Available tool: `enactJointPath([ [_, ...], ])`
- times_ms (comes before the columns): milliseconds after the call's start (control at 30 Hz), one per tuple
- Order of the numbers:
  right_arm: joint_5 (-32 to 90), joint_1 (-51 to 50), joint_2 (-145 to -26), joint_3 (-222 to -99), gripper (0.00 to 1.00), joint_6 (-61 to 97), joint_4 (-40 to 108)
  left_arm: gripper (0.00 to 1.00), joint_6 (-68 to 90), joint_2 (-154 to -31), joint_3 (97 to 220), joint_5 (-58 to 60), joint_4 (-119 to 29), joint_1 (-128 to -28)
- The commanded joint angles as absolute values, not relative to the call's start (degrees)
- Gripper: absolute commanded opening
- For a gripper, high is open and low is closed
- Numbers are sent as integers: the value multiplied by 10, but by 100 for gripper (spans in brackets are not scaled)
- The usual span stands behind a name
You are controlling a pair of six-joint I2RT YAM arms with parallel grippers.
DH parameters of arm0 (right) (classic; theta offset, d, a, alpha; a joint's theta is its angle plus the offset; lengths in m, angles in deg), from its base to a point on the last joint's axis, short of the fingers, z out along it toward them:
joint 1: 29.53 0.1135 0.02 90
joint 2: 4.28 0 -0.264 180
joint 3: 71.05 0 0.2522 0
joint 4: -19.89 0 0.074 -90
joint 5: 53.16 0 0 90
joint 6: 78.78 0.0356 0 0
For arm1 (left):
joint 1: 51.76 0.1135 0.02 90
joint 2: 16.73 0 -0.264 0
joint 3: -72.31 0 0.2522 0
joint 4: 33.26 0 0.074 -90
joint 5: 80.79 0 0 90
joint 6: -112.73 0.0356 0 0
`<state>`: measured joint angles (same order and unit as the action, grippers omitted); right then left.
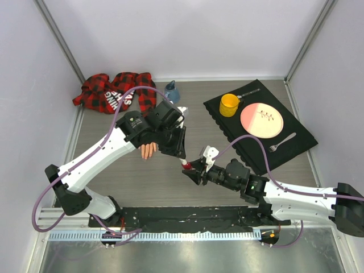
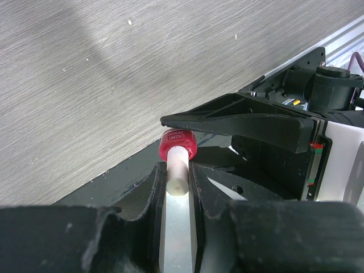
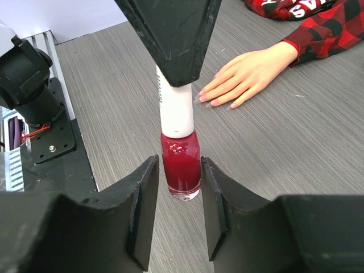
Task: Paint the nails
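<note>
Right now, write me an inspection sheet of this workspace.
Surface: grey wood-grain table; no spills seen.
Job's things: mannequin lies palm down; nails show no red. Bottle is held up above the table, with the cap on it.
Clutter: black mat with yellow cup, pink plate and fork; blue object beside the plaid sleeve.
Grippers: left hand shut on the cap from above; right hand part open around the bottle.
Cables: purple cables loop along both arms, away from the bottle.
Surroundings: white walls; nothing else seen.
</note>
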<state>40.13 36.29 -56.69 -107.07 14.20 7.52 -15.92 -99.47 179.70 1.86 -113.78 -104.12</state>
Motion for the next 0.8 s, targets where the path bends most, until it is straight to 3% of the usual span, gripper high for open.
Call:
enactJointPath([
  [0,401,362,-570,-1091,39,132,43,0,-159,-979,1821,5,-1140,-1040],
  [167,397,361,-579,-1099,35,128,39,0,-159,-979,1816,4,-1142,-1040],
  [367,404,361,-586,-1107,43,122,37,0,-159,-977,1809,0,-1139,-1040],
  [500,405,361,-585,-1114,40,117,40,0,-158,-979,1808,-4,-1139,-1039],
  [667,391,361,-585,-1117,29,117,44,0,-157,-979,1807,-7,-1137,-1040],
  [767,382,361,-588,-1119,11,119,47,0,-157,-978,1802,-5,-1133,-1039],
])
